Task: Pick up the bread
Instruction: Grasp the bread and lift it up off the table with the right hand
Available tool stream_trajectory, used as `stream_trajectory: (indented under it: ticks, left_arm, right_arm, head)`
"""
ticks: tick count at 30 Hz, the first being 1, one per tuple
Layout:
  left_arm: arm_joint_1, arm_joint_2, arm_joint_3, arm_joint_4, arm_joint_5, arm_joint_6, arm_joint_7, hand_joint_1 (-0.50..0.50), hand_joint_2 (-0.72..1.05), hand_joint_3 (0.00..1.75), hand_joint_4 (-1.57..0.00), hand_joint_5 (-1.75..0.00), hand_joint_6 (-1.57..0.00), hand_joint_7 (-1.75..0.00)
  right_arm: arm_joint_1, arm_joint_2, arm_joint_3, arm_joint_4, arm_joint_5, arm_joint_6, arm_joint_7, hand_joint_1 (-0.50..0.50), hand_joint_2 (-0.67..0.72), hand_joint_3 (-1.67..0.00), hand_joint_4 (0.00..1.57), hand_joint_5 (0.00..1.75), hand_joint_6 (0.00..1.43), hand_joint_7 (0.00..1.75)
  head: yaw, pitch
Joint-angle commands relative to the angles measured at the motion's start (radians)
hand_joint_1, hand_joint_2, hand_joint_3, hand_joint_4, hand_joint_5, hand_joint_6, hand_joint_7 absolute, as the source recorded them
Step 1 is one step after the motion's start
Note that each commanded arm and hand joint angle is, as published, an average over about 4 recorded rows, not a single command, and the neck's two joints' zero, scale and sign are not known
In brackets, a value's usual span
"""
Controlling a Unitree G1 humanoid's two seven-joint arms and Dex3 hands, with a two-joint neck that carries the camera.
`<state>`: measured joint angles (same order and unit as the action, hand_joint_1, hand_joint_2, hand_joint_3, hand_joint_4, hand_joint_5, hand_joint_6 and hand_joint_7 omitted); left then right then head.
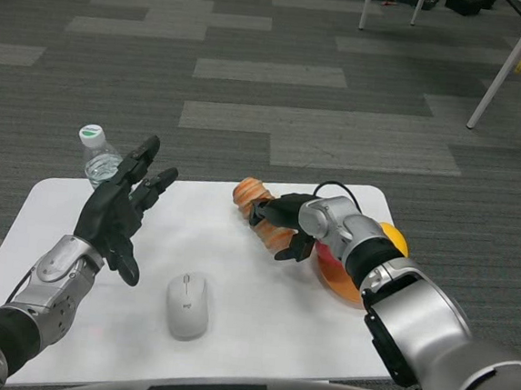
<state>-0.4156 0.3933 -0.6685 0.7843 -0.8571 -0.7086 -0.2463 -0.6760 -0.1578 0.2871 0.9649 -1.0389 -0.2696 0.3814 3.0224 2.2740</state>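
Bottle [97, 157] stands at the far left edge of our desk [230, 338], with our left robot hand [119, 210] raised just right of it, fingers spread, holding nothing. Right of that, nearer us, lies the mouse [187, 304]. Further right, our right robot hand [285, 223] is at the bread [257, 209], not yet closed on it, beside an orange bowl [344, 280]. We judge the grasp not yet made, the lift remaining.

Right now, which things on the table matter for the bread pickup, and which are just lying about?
For the job:
bread
right robot hand, at the bread, not yet gripping it

Lying about:
white mouse
water bottle
orange bowl
left robot hand, open, holding nothing
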Motion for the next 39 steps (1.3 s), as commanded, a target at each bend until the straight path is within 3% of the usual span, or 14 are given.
stream_trajectory:
  ticks: [1, 3, 8, 12, 15, 19, 23, 30, 33, 36, 39]
  left_arm:
    - [0.007, -0.004, 0.011, 0.007, -0.005, -0.009, -0.007, 0.5, -0.64, 0.09, 0.0, -0.41, 0.0, 0.0]
    - [0.008, -0.004, 0.012, 0.007, -0.005, -0.009, -0.007, 0.5, -0.66, 0.09, 0.0, -0.41, 0.0, 0.0]
    - [0.008, -0.004, 0.013, 0.006, -0.006, -0.012, -0.007, 0.5, -0.64, 0.09, 0.0, -0.41, 0.0, 0.0]
    - [0.009, -0.001, 0.013, 0.006, -0.006, -0.013, -0.007, 0.5, -0.64, 0.09, 0.0, -0.41, 0.0, 0.0]
    - [0.009, 0.001, 0.012, 0.006, -0.006, -0.014, -0.007, 0.5, -0.64, 0.09, 0.0, -0.41, 0.0, 0.0]
    - [0.008, 0.001, 0.011, 0.007, -0.005, -0.014, -0.007, 0.5, -0.64, 0.09, 0.0, -0.41, 0.0, 0.0]
    - [0.008, -0.001, 0.01, 0.007, -0.005, -0.014, -0.007, 0.5, -0.64, 0.07, 0.0, -0.41, 0.0, 0.0]
    - [0.008, -0.004, 0.01, 0.007, -0.005, -0.014, -0.007, 0.5, -0.64, 0.09, 0.0, -0.41, 0.0, 0.0]
    - [0.008, -0.003, 0.01, 0.007, -0.005, -0.014, -0.007, 0.5, -0.64, 0.09, 0.0, -0.41, 0.0, 0.0]
    - [0.008, -0.002, 0.01, 0.007, -0.005, -0.014, -0.007, 0.5, -0.64, 0.09, 0.0, -0.41, 0.0, 0.0]
    - [0.008, -0.002, 0.01, 0.007, -0.005, -0.014, -0.007, 0.5, -0.64, 0.09, 0.0, -0.41, 0.0, 0.0]
  right_arm:
    - [0.062, -0.012, 0.007, -0.006, -0.003, -0.02, 0.082, -0.46, -0.49, -0.97, 0.0, 1.07, 0.03, 1.45]
    - [0.067, -0.017, 0.007, -0.02, -0.003, -0.02, 0.099, -0.46, -0.49, -1.01, 0.0, 1.07, 0.03, 1.47]
    - [0.107, -0.046, 0.009, -0.074, 0.011, -0.056, 0.317, -0.46, -0.48, -1.03, 0.0, 1.16, 0.03, 1.47]
    - [0.138, -0.062, 0.011, -0.123, 0.012, -0.062, 0.39, -0.46, -0.48, -1.05, 0.0, 1.16, 0.03, 1.47]
    - [0.159, -0.086, 0.012, -0.176, 0.025, -0.062, 0.405, -0.46, -0.48, -1.11, 0.0, 1.16, 0.03, 1.47]
    - [0.162, -0.093, 0.007, -0.17, 0.03, -0.065, 0.404, -0.46, -0.48, -1.11, 0.0, 1.16, 0.03, 1.47]
    - [0.161, -0.077, -0.003, -0.121, 0.028, -0.086, 0.397, -0.46, -0.48, -1.05, 0.0, 1.16, 0.0, 1.47]
    - [0.156, -0.053, -0.026, -0.042, 0.023, -0.121, 0.387, -0.46, -0.35, -1.23, 0.0, 1.16, 0.01, 1.54]
    - [0.156, -0.053, -0.047, -0.053, 0.027, -0.152, 0.385, -0.46, -0.38, -1.27, 0.0, 1.16, 0.03, 1.54]
    - [0.156, -0.054, -0.076, -0.074, 0.039, -0.175, 0.384, -0.46, -0.41, -1.21, 0.0, 1.12, 0.05, 1.54]
    - [0.156, -0.053, -0.1, -0.097, 0.075, -0.181, 0.383, -0.46, -0.41, -0.93, 0.0, 1.07, 0.06, 1.54]
  head:
    - [0.005, -0.001]
    - [0.01, -0.002]
    - [0.017, -0.002]
    - [0.026, -0.003]
    - [0.024, -0.002]
    - [0.02, -0.002]
    - [0.021, -0.006]
    - [0.023, -0.008]
    - [0.024, -0.008]
    - [0.027, -0.006]
    - [0.031, -0.005]
